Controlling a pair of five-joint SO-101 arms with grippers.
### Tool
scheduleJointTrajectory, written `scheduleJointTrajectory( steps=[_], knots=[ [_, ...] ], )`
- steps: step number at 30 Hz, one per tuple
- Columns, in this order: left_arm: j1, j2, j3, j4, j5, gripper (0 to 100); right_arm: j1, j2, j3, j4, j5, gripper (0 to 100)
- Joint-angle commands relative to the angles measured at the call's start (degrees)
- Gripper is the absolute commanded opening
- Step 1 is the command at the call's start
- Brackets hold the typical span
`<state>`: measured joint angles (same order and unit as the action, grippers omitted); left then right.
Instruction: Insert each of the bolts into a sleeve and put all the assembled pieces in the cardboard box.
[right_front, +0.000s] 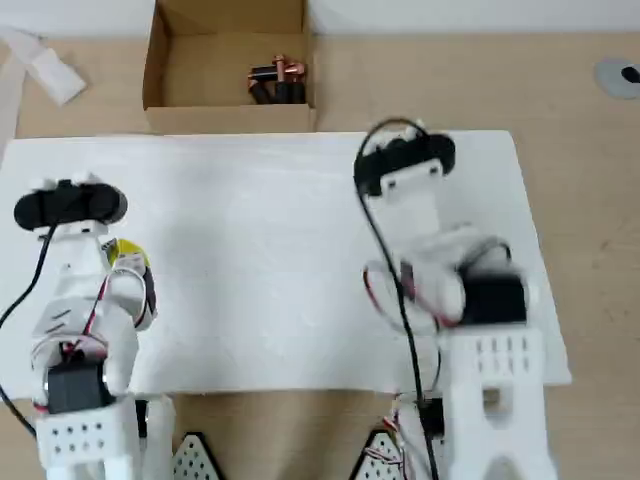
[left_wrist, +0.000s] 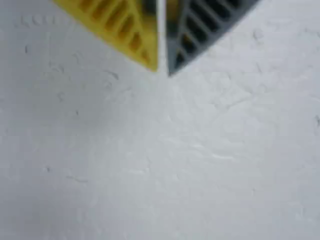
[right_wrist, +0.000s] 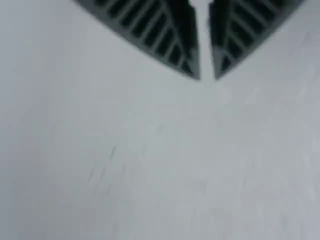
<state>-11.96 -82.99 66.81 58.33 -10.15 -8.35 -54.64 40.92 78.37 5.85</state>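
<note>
1. Bench (right_front: 590, 220): a wooden surface that carries everything. A bare margin shows past the sheet's far and right edges.
2. White sheet (right_front: 260, 270): covers the work zone in front of both arms, probably so that bolts and sleeves do not roll. The broad stretch between the arms gives room for travel.
3. Cardboard box (right_front: 153, 70): stands just beyond the sheet's far edge with its open top up, judged within reach of both arms. Its walls are the edge to clear on any drop.
4. Left arm (right_front: 85, 300) and right arm (right_front: 440, 270): both folded low over the sheet, well apart from each other.
5. Left end effector (left_wrist: 162, 70): fingers pressed nearly together, pinching nothing, above the bare sheet. Right end effector (right_wrist: 206, 77): same condition.
6. Assembled pieces (right_front: 278, 82): dark and copper-coloured. They lie inside the box, in the corner nearest the right arm. Judged: the task is at or near completion.
</note>
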Motion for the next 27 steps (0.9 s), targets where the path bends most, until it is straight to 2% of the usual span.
scheduleJointTrajectory(
  steps=[1,5,11,20,27],
  knots=[
    [-1.0,-10.4,3.1,-0.1,0.2,1,0.7,-16.7,13.4,-11.5,2.9,0.9],
    [-3.4,-22.7,9.8,0.1,-0.4,1,0.7,-33.7,28.5,-21.5,4.0,0.9],
    [-7.4,-20.7,13.8,0.1,-0.3,1,0.8,-56.4,44.6,-23.6,1.7,0.9],
    [-7.8,-21.5,21.8,0.7,-0.3,1,0.8,-53.4,51.1,-23.5,0.0,0.9],
    [-7.8,-21.5,24.9,7.3,-0.3,1,0.8,-55.3,55.8,-23.4,-0.1,0.9]
  ],
)
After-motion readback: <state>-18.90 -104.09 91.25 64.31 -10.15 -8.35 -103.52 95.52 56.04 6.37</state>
